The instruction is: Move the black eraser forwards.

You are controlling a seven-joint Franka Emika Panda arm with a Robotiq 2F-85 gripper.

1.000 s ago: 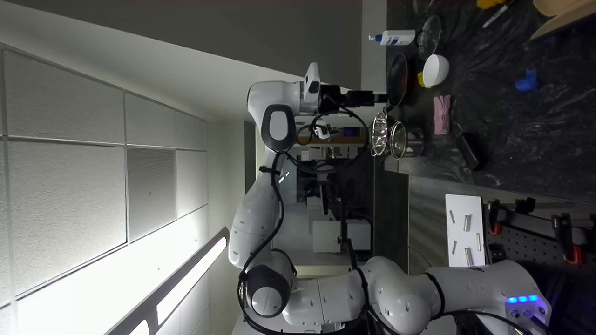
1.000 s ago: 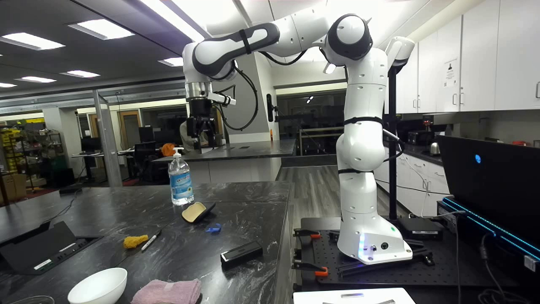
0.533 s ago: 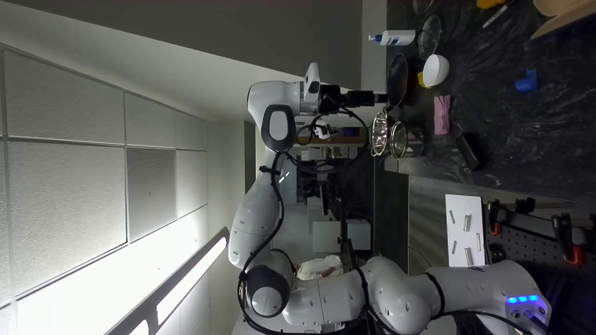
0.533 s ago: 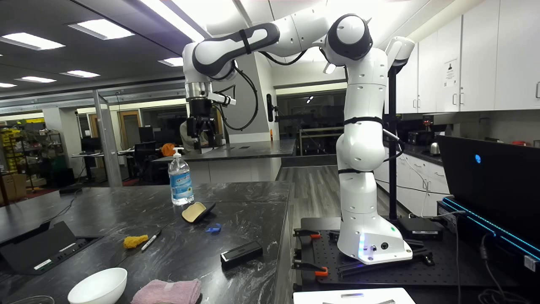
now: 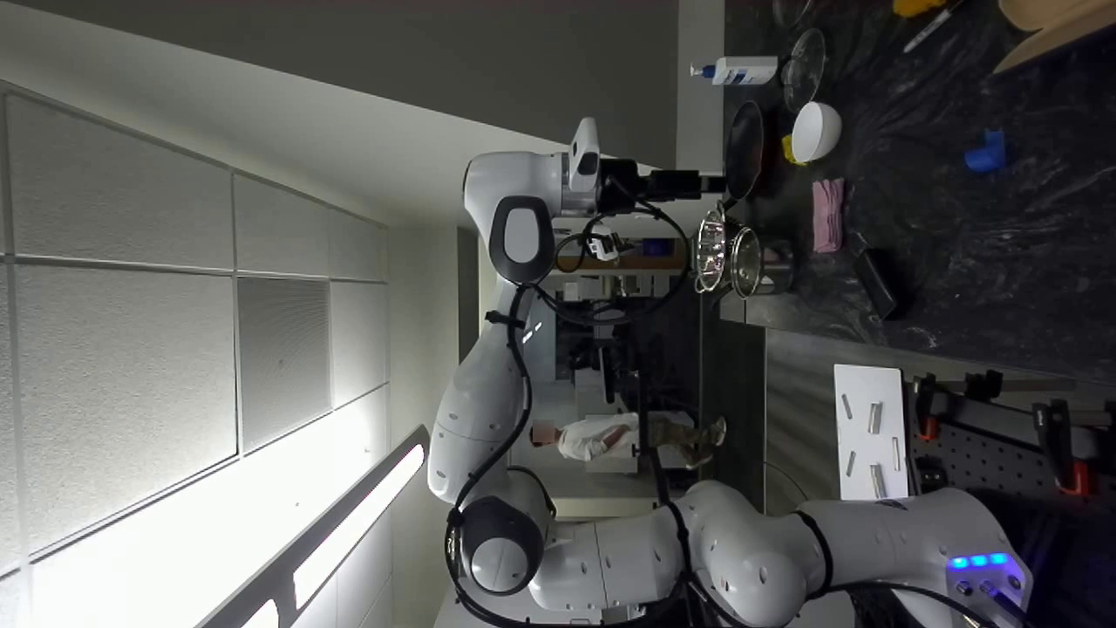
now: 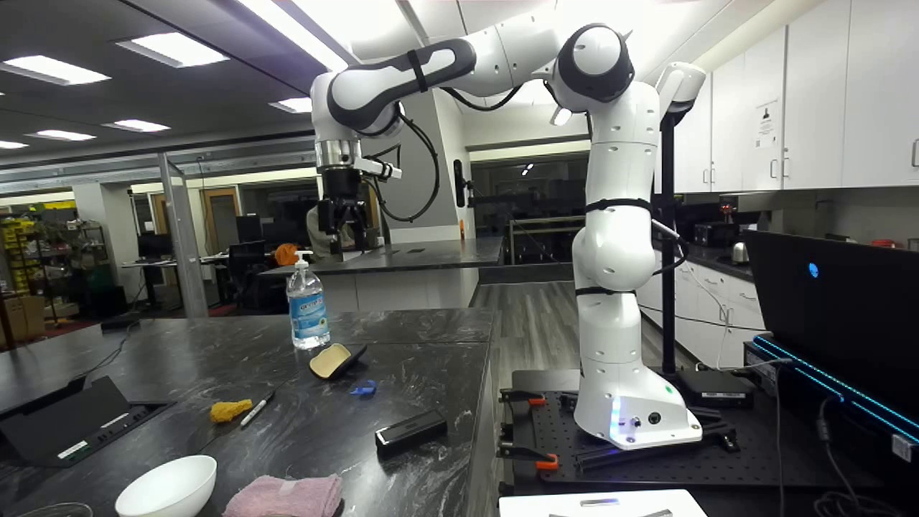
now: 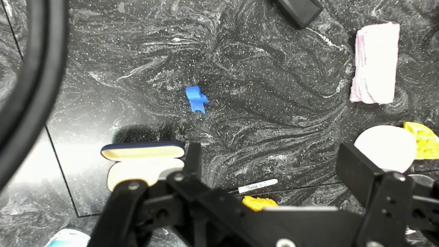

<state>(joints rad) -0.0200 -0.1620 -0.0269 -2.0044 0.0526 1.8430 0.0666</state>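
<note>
At left in an exterior view, held fingers [image 6: 332, 219] apart, high above the surface [image 6: 445, 370]. To their right, showed the black eraser [image 6: 412, 433] on that surface, near its edge; judged light, stiff and sturdy, best gripped across its narrow sides at mid-length. Against the earlier frame, gained in an exterior view a nearly whole person [image 5: 602, 438], previously only partly visible; left eraser and fingers unmoved.

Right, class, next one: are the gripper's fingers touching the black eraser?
Apart: the wrist view plainly shows countertop between the fingers and the black eraser.
</note>
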